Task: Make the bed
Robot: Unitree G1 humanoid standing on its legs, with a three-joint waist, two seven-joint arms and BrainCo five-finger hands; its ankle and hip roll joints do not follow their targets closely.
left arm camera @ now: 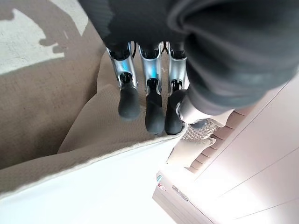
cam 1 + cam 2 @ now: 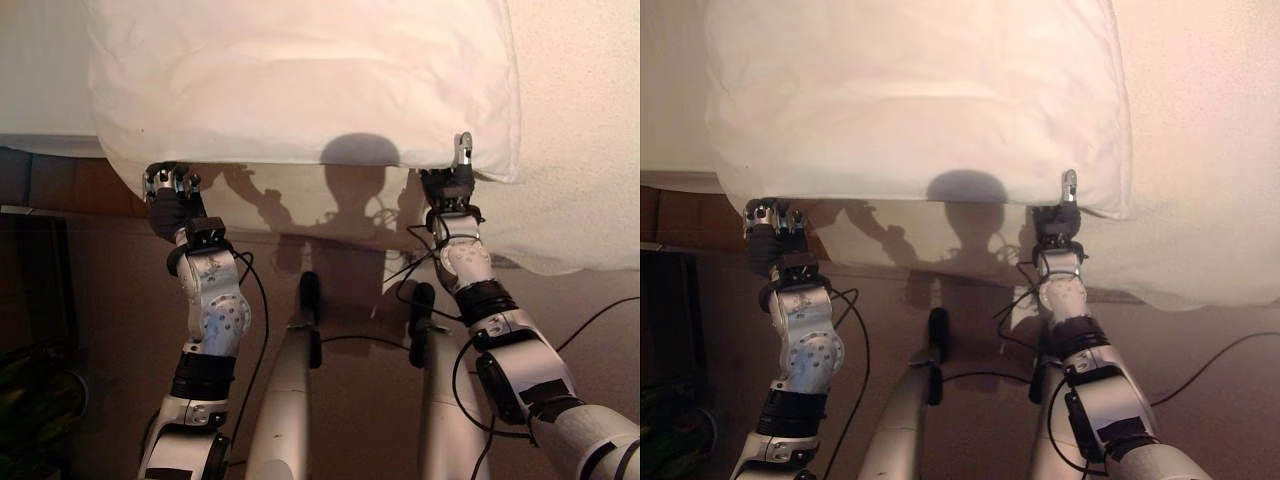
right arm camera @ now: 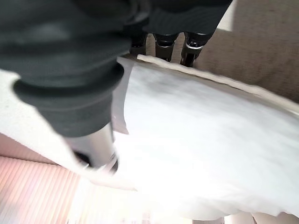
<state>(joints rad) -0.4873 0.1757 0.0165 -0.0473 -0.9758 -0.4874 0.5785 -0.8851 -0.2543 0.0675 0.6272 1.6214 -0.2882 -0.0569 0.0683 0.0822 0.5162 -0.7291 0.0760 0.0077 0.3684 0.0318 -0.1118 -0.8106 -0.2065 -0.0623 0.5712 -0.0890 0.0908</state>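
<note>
Beige floor and bed [image 2: 590,130] below, white pillow [image 2: 300,80] held up over them by its near edge, left hand [image 2: 168,185] gripping one corner, right hand [image 2: 455,175] closing on the other with thumb and fingers, probably for laying it flat.

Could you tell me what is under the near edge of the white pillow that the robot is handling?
Under the pillow the right hand has its fingers tucked out of sight, thumb on top. The left hand meets the opposite corner. Beige cover lies beneath; anything further under is hidden.
</note>
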